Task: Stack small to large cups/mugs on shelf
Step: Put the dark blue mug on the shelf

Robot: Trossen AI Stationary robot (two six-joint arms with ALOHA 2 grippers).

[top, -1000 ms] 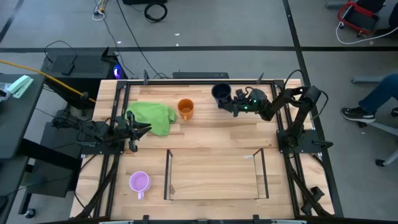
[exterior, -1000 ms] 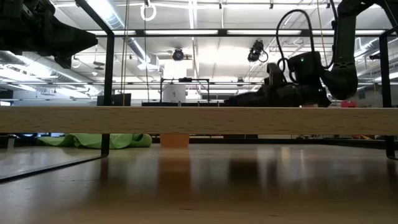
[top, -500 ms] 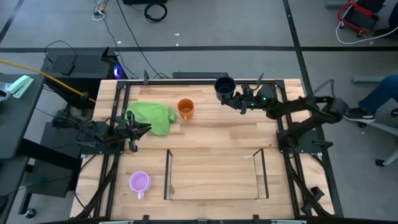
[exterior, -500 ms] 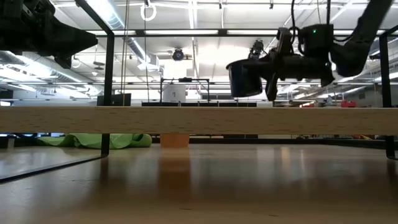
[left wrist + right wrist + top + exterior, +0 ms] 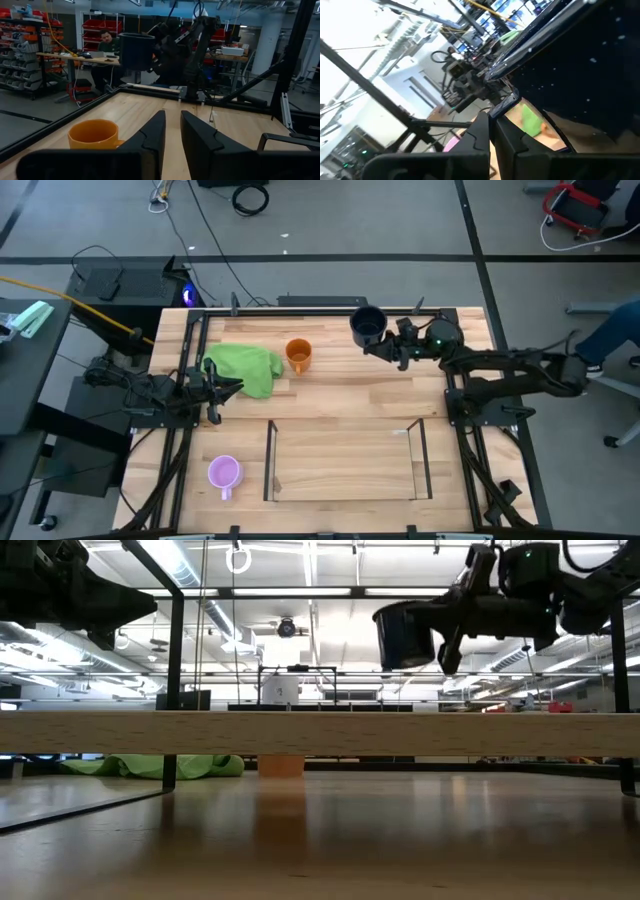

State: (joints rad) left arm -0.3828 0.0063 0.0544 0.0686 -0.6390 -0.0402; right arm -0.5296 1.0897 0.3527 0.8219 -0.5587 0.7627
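The right hand [image 5: 392, 345], closed on the rim of the dark glossy handled mug [image 5: 367, 323], holds it clear above the desk's [image 5: 340, 395] far edge. Keep it level; carry over the open-framed, wooden-floored shelf [image 5: 342, 462], clearing frame tops. Left hand [image 5: 232, 388], slightly parted, empty, waits beside the green cloth [image 5: 245, 368].

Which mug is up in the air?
The black mug, held up by the right gripper. The orange mug and purple mug sit on the table.
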